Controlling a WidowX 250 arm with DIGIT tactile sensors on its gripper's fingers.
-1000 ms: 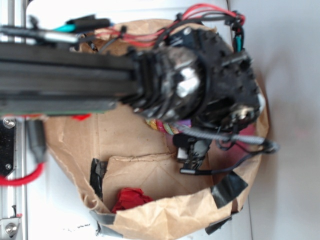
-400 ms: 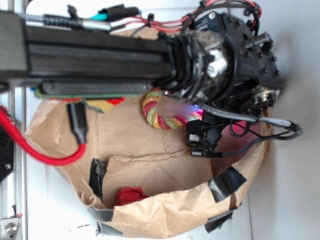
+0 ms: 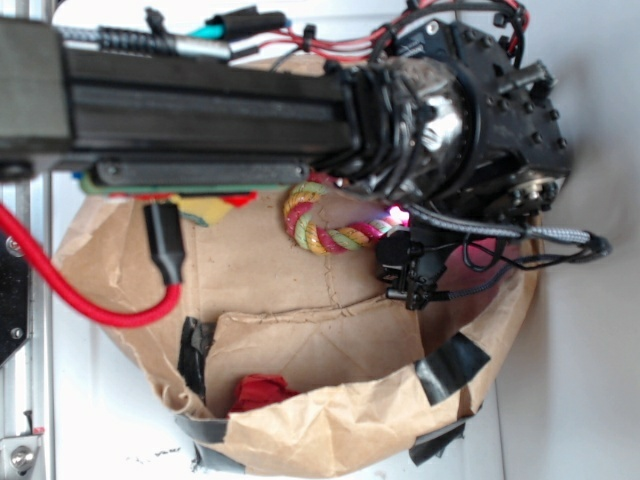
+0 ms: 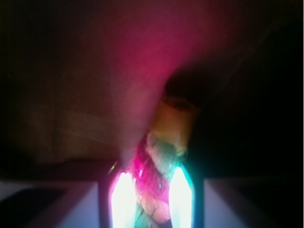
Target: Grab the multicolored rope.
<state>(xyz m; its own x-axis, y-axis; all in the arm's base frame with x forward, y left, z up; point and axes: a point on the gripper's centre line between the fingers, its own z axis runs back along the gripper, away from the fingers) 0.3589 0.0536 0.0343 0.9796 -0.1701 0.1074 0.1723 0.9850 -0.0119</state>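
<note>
The multicolored rope point(image 3: 318, 222), twisted of red, yellow and light green strands, curves in a U inside a brown paper bag point(image 3: 300, 300). One end of it runs under the black wrist of the arm to the gripper point(image 3: 398, 216), where a pink glow shows. In the wrist view the rope point(image 4: 156, 185) sits squeezed between the two glowing fingers point(image 4: 122, 199), so the gripper point(image 4: 152, 202) is shut on the rope. The rope's far end point(image 4: 175, 118) sticks up past the fingers. The rest of that view is dark and blurred.
The black arm point(image 3: 200, 110) spans the top of the bag. A red object point(image 3: 262, 390) lies at the bag's near wall. Black tape patches point(image 3: 455, 370) mark the bag rim. A red cable point(image 3: 80, 290) loops at the left, beside a metal rail point(image 3: 15, 300).
The arm has swung from over the bag's middle toward the right, uncovering the rope's curve. Since 0.4 s ago the rope sits slightly higher and the arm has barely shifted.
</note>
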